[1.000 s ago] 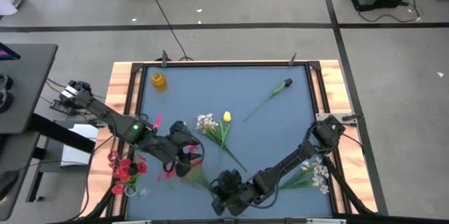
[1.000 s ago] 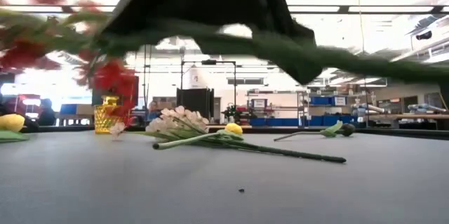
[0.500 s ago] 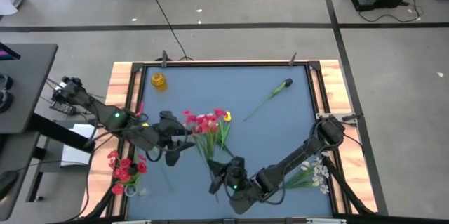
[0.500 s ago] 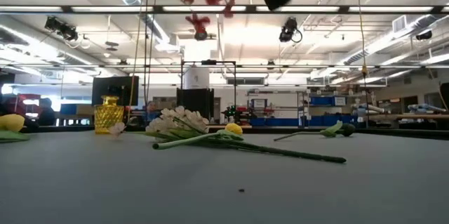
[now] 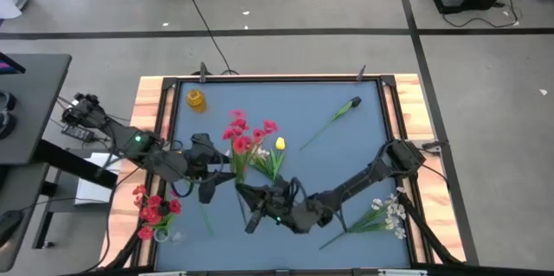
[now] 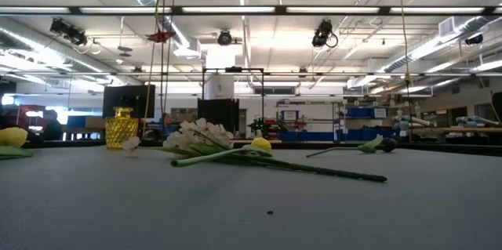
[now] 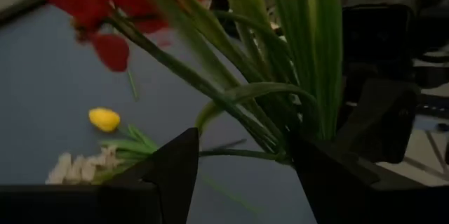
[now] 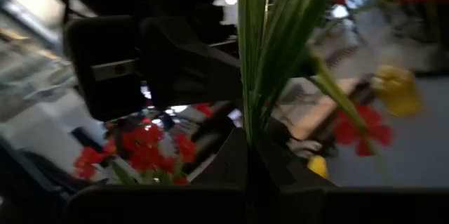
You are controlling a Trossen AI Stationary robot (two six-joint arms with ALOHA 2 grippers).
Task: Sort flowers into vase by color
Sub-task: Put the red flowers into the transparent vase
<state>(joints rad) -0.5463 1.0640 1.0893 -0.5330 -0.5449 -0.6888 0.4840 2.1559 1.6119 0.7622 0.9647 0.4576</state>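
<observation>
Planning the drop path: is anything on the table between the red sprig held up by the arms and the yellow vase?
Nothing visible blocks it. The red sprig is lifted, its stem in the right gripper; the left gripper is at the stem. The mat toward the yellow vase is bare; the white and yellow flowers lie off that line.

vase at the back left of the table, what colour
Yellow glass vase, clearest in the low view.

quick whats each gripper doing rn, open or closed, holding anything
Left gripper: open, fingers on either side of the red flower sprig's stem, not clamped.
Right gripper: shut on that sprig's stem.
</observation>
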